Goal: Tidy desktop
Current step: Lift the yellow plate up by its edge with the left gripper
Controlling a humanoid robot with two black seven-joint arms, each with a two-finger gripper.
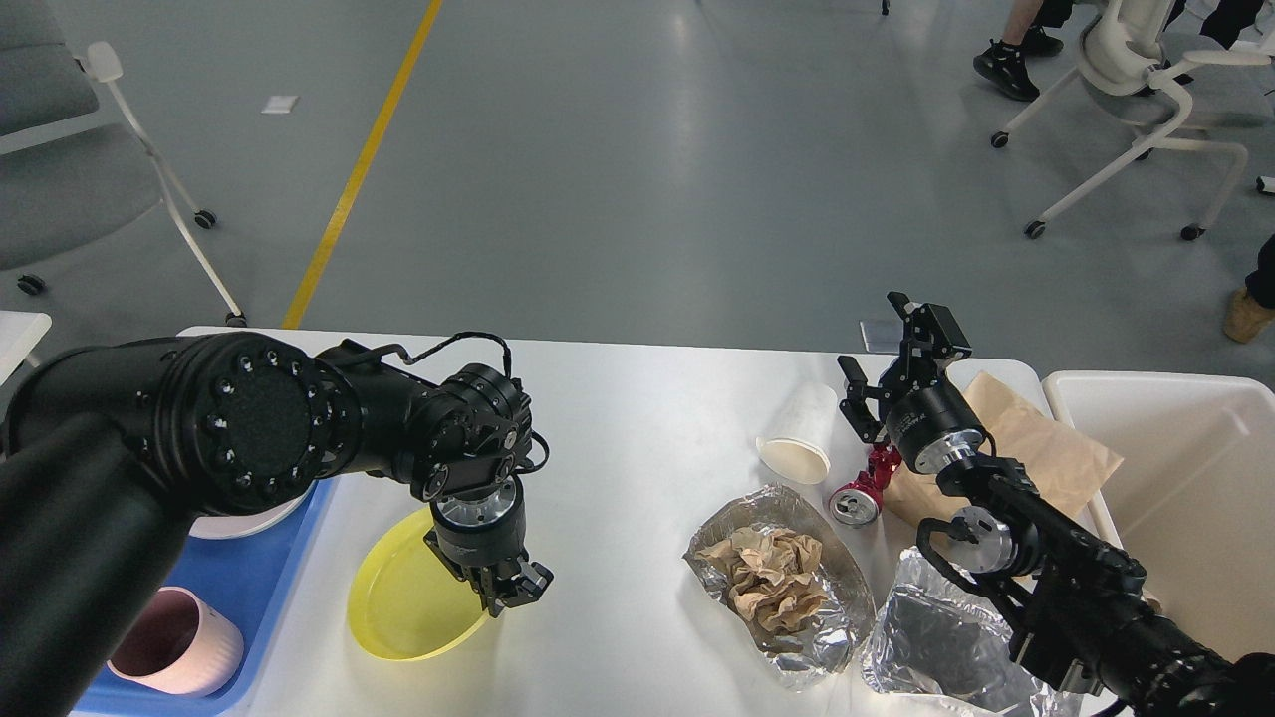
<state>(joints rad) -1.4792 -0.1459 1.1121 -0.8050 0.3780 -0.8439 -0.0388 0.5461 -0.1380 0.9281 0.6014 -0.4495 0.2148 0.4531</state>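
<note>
The white desktop [637,418] carries litter on its right half. My left gripper [513,588] points down at the right rim of a yellow plate [408,597] and is shut on that rim. My right gripper [877,339] stands open above the far right of the desktop, nothing between its fingers. Just beside it lie a tipped white paper cup [797,438] and a red can [862,493]. A foil sheet holding crumpled brown paper [777,583] lies in front, and a second foil sheet [936,637] is partly hidden under my right arm.
A blue tray [249,597] at the left holds a pink cup [169,652] and a white dish [244,523]. A brown paper bag [1036,448] lies by a cream bin [1175,498] at the right edge. Office chairs and a person's legs are on the floor beyond.
</note>
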